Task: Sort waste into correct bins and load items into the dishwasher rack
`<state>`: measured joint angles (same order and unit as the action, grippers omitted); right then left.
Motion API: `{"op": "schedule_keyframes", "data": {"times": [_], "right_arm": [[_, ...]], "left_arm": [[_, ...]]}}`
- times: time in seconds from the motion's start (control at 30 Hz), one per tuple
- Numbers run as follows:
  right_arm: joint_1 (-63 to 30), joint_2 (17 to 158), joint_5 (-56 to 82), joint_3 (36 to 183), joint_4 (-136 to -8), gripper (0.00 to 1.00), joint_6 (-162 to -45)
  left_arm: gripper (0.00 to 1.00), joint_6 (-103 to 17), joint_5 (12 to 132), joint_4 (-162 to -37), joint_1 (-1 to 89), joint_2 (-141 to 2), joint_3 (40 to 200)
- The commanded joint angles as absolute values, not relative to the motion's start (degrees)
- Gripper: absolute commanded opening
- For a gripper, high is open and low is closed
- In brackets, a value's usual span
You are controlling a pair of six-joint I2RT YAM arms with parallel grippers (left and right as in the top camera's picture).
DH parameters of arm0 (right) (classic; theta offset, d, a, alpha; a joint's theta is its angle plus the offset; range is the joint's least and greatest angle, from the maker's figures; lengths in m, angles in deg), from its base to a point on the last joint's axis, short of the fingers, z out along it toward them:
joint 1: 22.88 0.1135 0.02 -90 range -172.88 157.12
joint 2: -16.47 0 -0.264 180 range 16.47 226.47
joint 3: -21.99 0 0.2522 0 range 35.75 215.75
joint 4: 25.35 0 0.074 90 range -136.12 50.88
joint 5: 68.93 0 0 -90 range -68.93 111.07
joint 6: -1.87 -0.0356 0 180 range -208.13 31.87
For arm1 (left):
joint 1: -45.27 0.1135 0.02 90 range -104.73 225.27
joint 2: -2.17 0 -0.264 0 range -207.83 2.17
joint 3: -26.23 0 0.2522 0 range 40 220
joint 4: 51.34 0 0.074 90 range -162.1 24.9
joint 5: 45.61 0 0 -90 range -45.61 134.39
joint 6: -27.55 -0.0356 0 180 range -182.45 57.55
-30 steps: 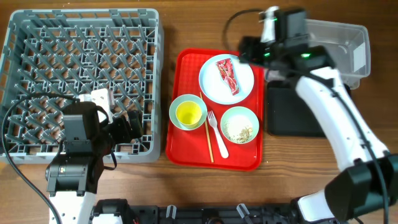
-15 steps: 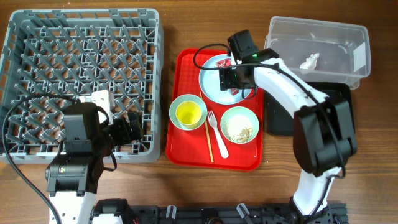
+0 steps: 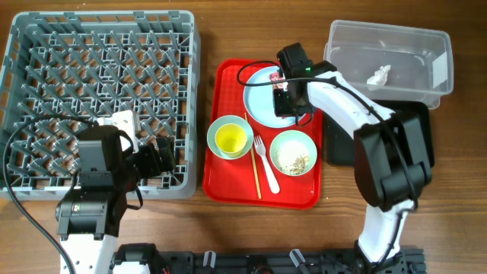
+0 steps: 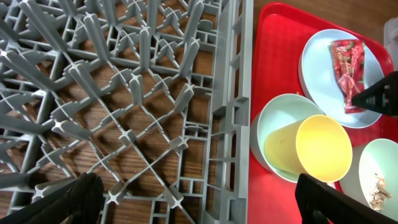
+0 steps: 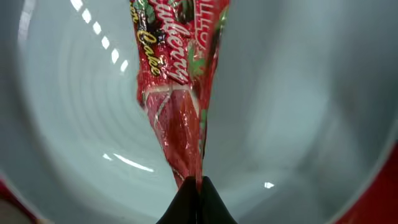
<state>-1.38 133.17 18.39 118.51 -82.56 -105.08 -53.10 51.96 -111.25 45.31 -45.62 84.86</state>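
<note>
Right end effector (image 5: 199, 198) now down on plate (image 5: 305, 93), clenched on red wrapper (image 5: 177, 106); left end effector (image 4: 198, 190) released.

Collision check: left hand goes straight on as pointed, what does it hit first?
Likely the large grey plastic pegged rack, at its wall beside the red plastic tray; depth unclear.

I'm seeing a bare strip of table (image 3: 205, 91) running between the rack (image 3: 99, 99) and the red tray (image 3: 228, 186), open for a pass. The bowl (image 3: 212, 139) with the yellow cup (image 3: 231, 138), the fork (image 3: 265, 162), the chopsticks (image 3: 256, 171) and the food bowl (image 3: 313, 161) are crowding the tray's near half. My right arm (image 3: 338, 91) is stretching over the plate (image 3: 257, 103) and the black tray (image 3: 338, 148), blocking that side; the clear tub (image 3: 388, 42) is walling the far corner.
</note>
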Motion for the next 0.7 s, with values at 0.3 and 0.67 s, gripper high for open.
{"op": "schedule_keyframes", "data": {"times": [0.3,0.67], "right_arm": [[-11.83,111.12,36.34,119.73,-82.14,0.06,-127.86],[-18.08,108.47,17.54,119.75,-81.35,1.0,-116.12]], "left_arm": [[1.0,-52.6,52.69,-111.23,45.55,-45.64,85.97],[1.0,-52.6,52.69,-111.23,45.55,-45.64,85.97]]}}
